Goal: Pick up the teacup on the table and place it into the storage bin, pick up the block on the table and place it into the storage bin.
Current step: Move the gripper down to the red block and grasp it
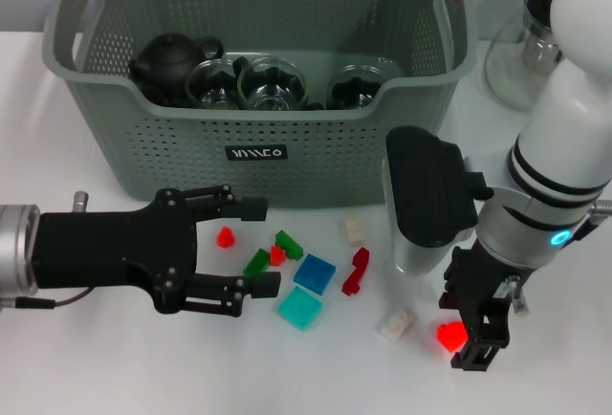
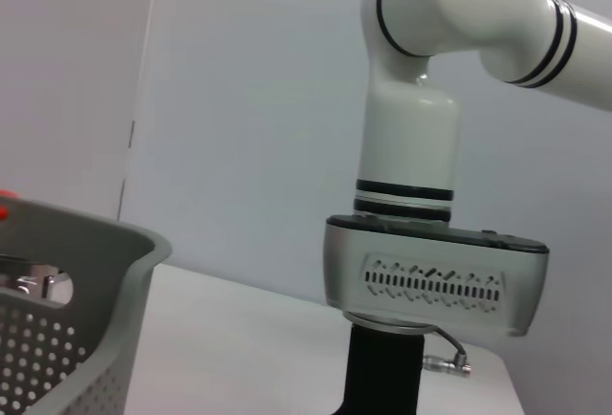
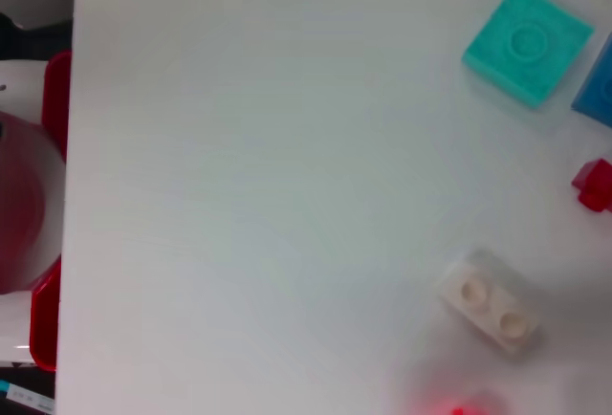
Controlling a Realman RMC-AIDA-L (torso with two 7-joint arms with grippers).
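Note:
The grey-green perforated storage bin (image 1: 287,152) stands at the back and holds three glass teacups (image 1: 273,82) and a black teapot (image 1: 170,56); no teacup shows on the table. My right gripper (image 1: 470,337) is low at the front right, open beside a red block (image 1: 450,336); that block shows at the edge of the right wrist view (image 3: 55,99). My left gripper (image 1: 264,248) is open and empty at the left, its jaws facing the loose blocks. The bin's corner shows in the left wrist view (image 2: 86,281).
Loose blocks lie in front of the bin: small red (image 1: 226,236), green (image 1: 289,243), blue (image 1: 314,273), teal (image 1: 300,308) (image 3: 526,42), dark red (image 1: 356,270), white (image 1: 394,324) (image 3: 488,305). A glass pitcher (image 1: 521,61) stands right of the bin.

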